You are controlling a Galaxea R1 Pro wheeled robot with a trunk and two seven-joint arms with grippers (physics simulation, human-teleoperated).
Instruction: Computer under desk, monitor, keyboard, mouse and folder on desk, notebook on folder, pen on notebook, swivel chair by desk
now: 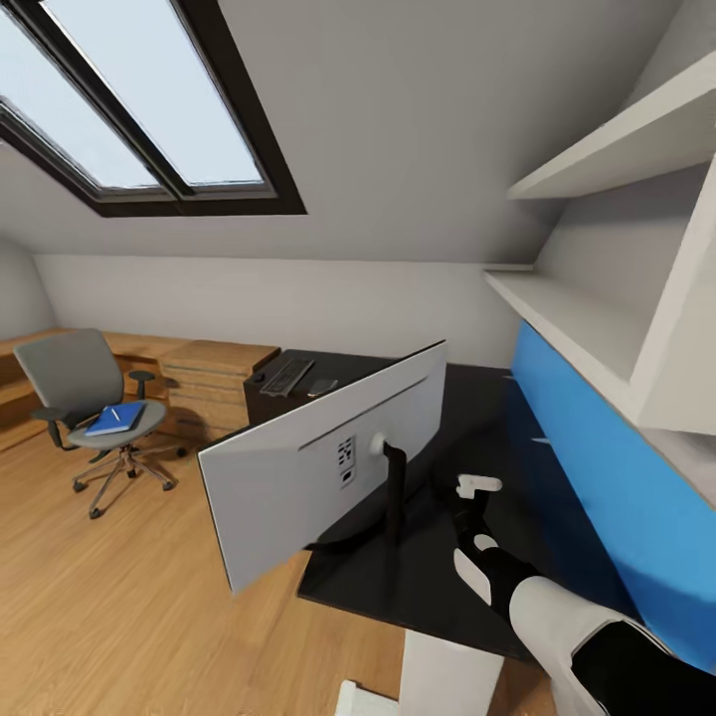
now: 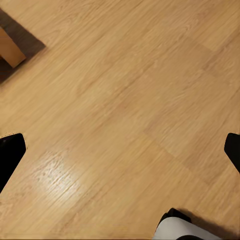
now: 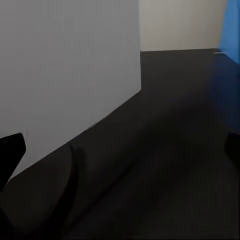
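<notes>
Chair: stood far left on the floor, well apart from the desk; folder on its seat, something small and pale on top, perhaps the pen.
Keyboard: lay on the desk's far end.
Monitor: stood on the desk, grey back toward us.
Right gripper: beside the monitor's stand, fingers apart, empty.
Left gripper: open over bare floor.
Advice: grasp low by the stand; turn slowly.

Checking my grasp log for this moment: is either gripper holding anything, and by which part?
Nothing is held. The right gripper hovers open over the desk behind the monitor; the left gripper's fingers are spread over bare floor.
</notes>
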